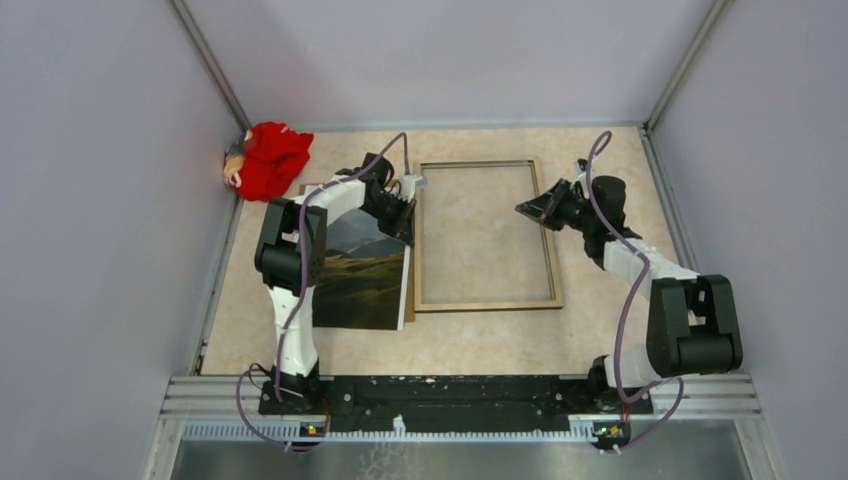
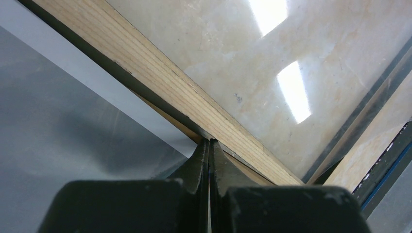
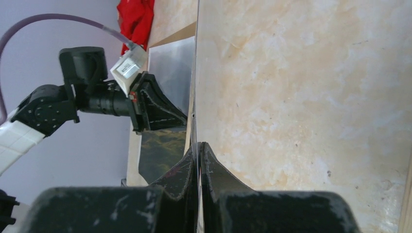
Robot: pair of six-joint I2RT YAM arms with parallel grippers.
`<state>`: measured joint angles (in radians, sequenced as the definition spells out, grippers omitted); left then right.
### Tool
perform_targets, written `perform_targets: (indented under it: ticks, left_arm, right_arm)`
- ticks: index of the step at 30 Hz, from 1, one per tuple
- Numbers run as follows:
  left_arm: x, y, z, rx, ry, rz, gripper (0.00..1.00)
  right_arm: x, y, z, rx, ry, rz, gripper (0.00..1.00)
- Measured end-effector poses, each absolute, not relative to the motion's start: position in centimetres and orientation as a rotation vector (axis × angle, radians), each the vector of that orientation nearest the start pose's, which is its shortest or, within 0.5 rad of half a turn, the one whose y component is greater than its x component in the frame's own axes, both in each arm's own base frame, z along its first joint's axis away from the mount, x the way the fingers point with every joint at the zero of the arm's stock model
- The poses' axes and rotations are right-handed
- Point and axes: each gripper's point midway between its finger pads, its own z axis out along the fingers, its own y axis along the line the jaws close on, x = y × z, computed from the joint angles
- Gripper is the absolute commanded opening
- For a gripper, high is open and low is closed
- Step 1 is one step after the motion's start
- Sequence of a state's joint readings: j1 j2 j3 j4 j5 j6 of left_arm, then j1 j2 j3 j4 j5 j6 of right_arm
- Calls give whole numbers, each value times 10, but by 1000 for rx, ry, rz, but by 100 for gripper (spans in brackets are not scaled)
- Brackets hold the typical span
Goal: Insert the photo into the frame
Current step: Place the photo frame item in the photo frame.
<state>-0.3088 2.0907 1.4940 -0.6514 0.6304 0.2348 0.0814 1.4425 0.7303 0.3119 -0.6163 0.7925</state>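
While the left jaws are clenched with nothing between them and the right jaws on the edge of the clear pane, the left gripper (image 2: 210, 143) has its tips right at the outer edge of the frame (image 1: 487, 304), on its left wooden rail. The frame lies tan back up on the table (image 1: 600, 330), and its pane stretches away ahead of those tips. On their other side lies the photo (image 1: 360, 275), picture up, with its white border running close along the rail. The right gripper (image 3: 199, 145) is over the inside of the frame, pointing across at the left rail and the other jaws. It touches the glass. Bare pane lies ahead of it, and open tabletop lies behind it, past the right rail. A red cloth (image 1: 270, 160) sits well beyond the left jaws, in the far corner.
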Motion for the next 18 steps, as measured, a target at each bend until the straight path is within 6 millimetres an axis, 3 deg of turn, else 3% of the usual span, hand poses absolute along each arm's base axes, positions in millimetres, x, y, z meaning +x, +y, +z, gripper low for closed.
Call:
perform_targets:
  ticks: [7,18]
  left_arm:
    - [370,-219,32,866,2570,-899,0]
    - [371,-218,31,866,2572,-895,0]
  right_arm:
    - [372,161,174,265,1991,1198,0]
    - [375,161,173,282,1981,1211,0]
